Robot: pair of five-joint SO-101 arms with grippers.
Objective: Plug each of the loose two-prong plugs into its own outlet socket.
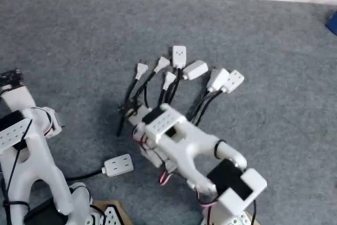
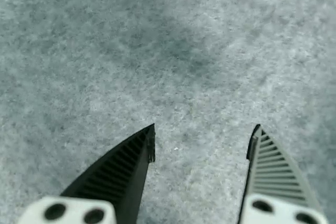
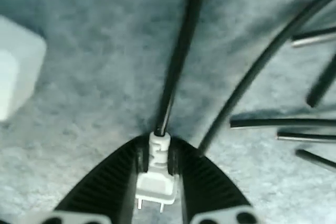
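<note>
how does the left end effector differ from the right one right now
The left end effector is open; the right end effector is shut. The left one holds nothing, while the right one grips a white plug, prongs pointing back toward its wrist. Under the left one lies bare carpet; under the right one run black cords. Both face down at the same grey carpet.

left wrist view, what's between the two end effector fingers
The stretch is bare: just grey carpet. The left wrist view shows the left end effector open above it, with nothing held between its fingers.
</note>
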